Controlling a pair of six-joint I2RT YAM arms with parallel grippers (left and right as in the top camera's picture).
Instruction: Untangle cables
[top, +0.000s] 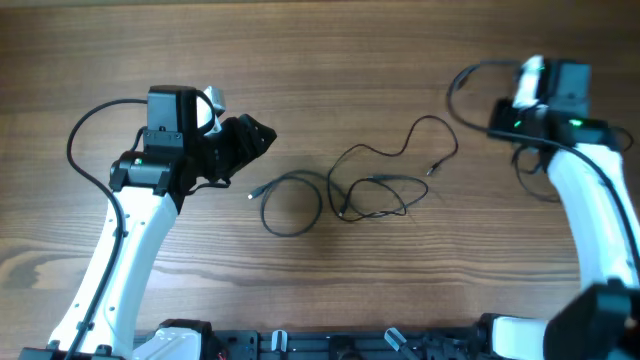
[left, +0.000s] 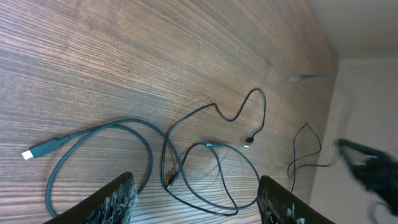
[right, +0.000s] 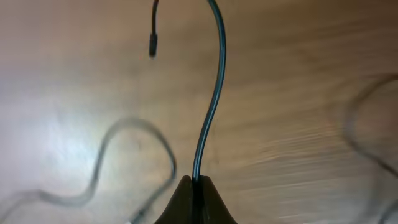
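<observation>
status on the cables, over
left gripper open, near the pile. right gripper shut on one cable. other cables looped over each other in the middle. nothing in the way.

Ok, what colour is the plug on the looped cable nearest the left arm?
White, maybe silvery; the plug shows best in the left wrist view.

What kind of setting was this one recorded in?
Probably an indoor robot test bench rather than a home. A wood-grain table carries thin black cables, a white left arm and right arm rise from its near edge, and a plain pale wall lies beyond.
</observation>
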